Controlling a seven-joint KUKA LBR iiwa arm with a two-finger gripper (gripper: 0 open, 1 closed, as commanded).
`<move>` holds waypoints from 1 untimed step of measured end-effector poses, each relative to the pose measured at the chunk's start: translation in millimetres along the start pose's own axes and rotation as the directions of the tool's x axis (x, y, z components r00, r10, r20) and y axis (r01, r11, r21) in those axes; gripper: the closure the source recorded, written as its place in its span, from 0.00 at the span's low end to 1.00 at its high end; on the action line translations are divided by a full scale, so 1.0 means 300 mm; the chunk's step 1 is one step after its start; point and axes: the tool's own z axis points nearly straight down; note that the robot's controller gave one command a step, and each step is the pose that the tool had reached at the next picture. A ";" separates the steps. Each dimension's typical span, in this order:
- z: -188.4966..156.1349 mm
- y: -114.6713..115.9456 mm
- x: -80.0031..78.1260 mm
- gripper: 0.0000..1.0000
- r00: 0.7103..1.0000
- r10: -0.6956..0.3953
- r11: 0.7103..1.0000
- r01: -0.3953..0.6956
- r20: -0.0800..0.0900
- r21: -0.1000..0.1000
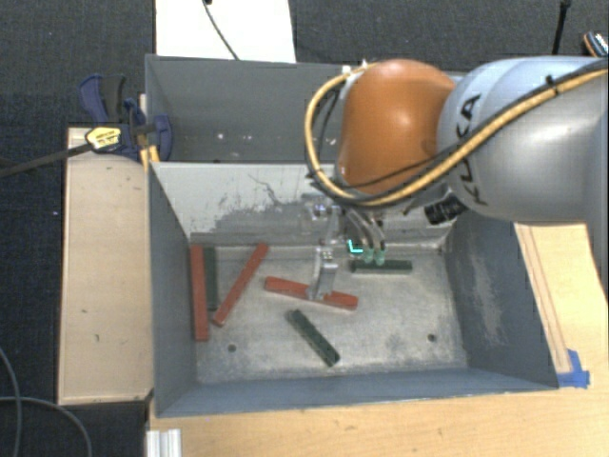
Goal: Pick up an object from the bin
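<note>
Red bar [285, 287] under the pincer [325, 291], dark green bar [314, 338] at six o'clock. Grasping stage, I judge; whether the pincer is closed I cannot tell. Next: clamp and lift.

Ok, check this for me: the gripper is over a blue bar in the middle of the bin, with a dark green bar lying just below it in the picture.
One thing is wrong: the bar is red, not blue. The camera view shows the gripper over a red bar in the middle of the bin, with a dark green bar lying just below it in the picture.
</note>
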 end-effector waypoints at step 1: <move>0.391 -0.101 -0.018 0.00 0.960 -0.280 0.960 0.280 0.001 0.002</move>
